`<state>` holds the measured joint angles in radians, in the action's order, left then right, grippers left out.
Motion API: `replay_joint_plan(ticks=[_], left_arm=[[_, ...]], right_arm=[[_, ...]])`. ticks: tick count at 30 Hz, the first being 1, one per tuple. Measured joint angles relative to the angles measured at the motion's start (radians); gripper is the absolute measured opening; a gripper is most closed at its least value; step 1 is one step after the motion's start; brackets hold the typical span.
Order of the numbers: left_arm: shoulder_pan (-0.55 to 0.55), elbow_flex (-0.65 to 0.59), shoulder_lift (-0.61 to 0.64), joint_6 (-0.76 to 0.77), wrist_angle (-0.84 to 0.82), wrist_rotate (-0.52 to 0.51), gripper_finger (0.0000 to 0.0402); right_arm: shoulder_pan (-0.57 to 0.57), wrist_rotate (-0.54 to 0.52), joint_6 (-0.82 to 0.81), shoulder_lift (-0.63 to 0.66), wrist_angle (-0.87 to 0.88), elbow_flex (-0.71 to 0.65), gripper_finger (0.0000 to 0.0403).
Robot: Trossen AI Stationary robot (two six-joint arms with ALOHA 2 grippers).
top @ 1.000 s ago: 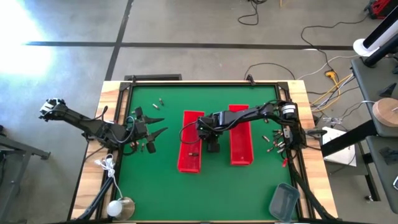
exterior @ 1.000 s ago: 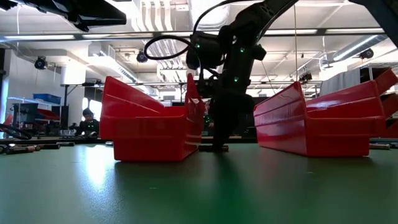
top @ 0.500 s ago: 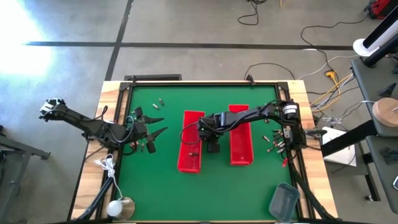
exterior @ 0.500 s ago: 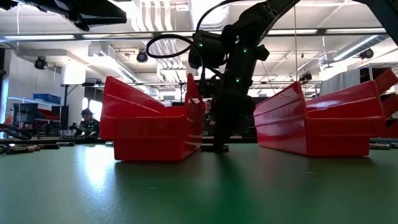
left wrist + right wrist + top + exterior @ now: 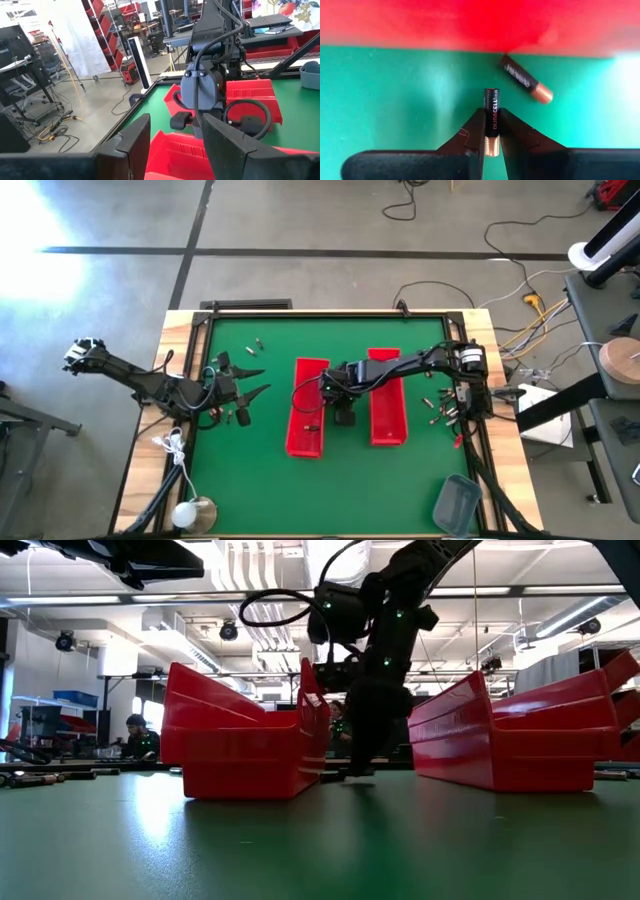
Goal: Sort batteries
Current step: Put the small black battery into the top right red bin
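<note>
My right gripper (image 5: 344, 416) stands between the two long red bins (image 5: 305, 408) (image 5: 386, 410), shut on a black battery with a copper end (image 5: 491, 120). A second battery (image 5: 526, 79) lies on the green mat beside a red bin wall (image 5: 470, 25). In the low view the right gripper (image 5: 358, 770) hangs just above the mat. More loose batteries lie at the right edge (image 5: 440, 405) and at the left (image 5: 258, 342). My left gripper (image 5: 175, 145) waits open over the table's left side (image 5: 250, 382). My right gripper pinches the battery's long sides (image 5: 490, 131) between its two fingertips (image 5: 474, 127), near the copper end. The fingers slant down from above and lie along the battery, whose black end sticks out past the tips. The battery is just clear of the mat.
A grey tray (image 5: 456, 502) sits at the near right corner. A white round object on a cord (image 5: 190, 515) lies at the near left. Cables run along the table's right edge (image 5: 470, 405). Green mat shows between and in front of the bins.
My right gripper has risen a little between the bins, and the battery in it has come just off the mat.
</note>
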<state>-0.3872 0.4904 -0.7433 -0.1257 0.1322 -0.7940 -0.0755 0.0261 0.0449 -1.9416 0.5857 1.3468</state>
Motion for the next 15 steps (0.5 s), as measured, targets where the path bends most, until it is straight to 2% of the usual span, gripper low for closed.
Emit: replay_joint_plan(ticks=[4,9,15], left_arm=[[0.0,0.0,0.0,0.0,0.0,0.0,0.0157],[0.0,0.0,-0.006,0.0,0.004,0.0,0.0157],[0.0,-0.001,-0.031,0.003,0.007,0.0,0.0157]], right_arm=[[0.02,-0.001,-0.027,0.055,0.065,0.0,0.0038],[0.036,-0.008,-0.052,0.189,0.128,0.001,0.0038],[0.033,-0.162,0.004,0.398,0.316,0.002,0.0038]])
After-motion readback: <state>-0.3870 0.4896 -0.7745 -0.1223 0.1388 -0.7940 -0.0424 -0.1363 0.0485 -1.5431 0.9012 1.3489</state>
